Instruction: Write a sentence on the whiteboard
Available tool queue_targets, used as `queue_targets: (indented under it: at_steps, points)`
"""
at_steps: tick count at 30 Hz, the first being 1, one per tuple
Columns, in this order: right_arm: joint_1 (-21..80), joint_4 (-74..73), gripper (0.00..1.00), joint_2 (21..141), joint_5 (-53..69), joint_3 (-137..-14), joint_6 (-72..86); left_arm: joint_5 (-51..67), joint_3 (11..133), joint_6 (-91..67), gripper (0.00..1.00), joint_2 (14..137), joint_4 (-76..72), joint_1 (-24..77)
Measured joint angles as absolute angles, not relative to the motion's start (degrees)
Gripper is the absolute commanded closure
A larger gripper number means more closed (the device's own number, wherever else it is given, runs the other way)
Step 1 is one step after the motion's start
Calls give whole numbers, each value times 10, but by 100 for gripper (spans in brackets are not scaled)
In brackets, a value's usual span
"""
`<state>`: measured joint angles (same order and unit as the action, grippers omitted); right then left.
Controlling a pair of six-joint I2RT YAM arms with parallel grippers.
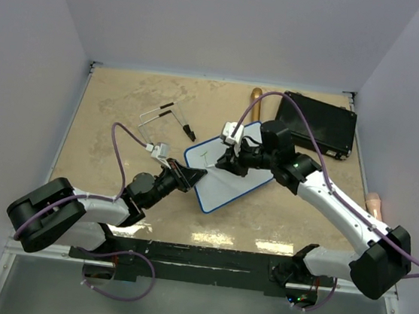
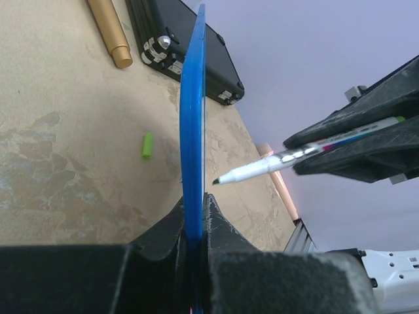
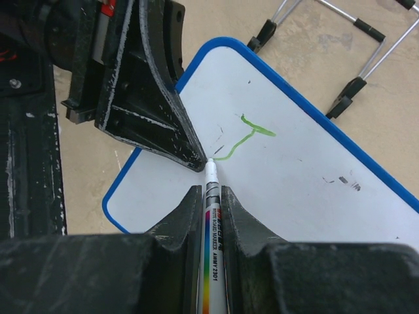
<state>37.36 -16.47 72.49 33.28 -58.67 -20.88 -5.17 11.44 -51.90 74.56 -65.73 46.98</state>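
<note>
Inspection record, positions referred to the whiteboard [image 1: 223,187].

Whiteboard: found held above the tan table [image 1: 125,102], skewed, between the two arms. Its blue rim is seen all round from the top view. From the left wrist only the rim is presented, edge-on.

Left gripper [image 2: 194,210]: jaws are closed onto the whiteboard's near-left edge, one finger on each face. The clamp is confirmed in the left wrist view. In the top view only contact at that edge can be made out.

Right gripper [image 3: 211,196]: jaws are closed on a white marker [image 3: 211,222], which is held over the whiteboard's face. In the right wrist view the tip is seen at the surface, just beside the left gripper's finger. In the left wrist view the tip is seen touching or nearly touching the face; which cannot be told.

Marks: a green stroke [image 3: 247,134] and small dark specks are recorded on the face, beside the tip. They are legible in the right wrist view, the stroke in the top view also.

Surroundings: a black case [image 1: 319,124] and a gold tube [image 1: 255,100] are noted beyond the whiteboard's far end. A wire stand [image 1: 161,115] is noted beyond its left side. A small green piece [image 2: 148,144] lies near the rim, shown by the left wrist view only.
</note>
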Motion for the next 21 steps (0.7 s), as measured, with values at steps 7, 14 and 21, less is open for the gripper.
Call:
queue_targets:
  at_steps: [7,14,21]
  points:
    - [314,-162,100,671,384,-602,-207,-51,113,-519,100,745,-663,470]
    - [292,-155,100,655,406,-602,-220,-48,106,-519,100,745,-667,470]
    - [292,-177,100,669,437,-598,-272,-43,99,-519,100,745,-668,470]
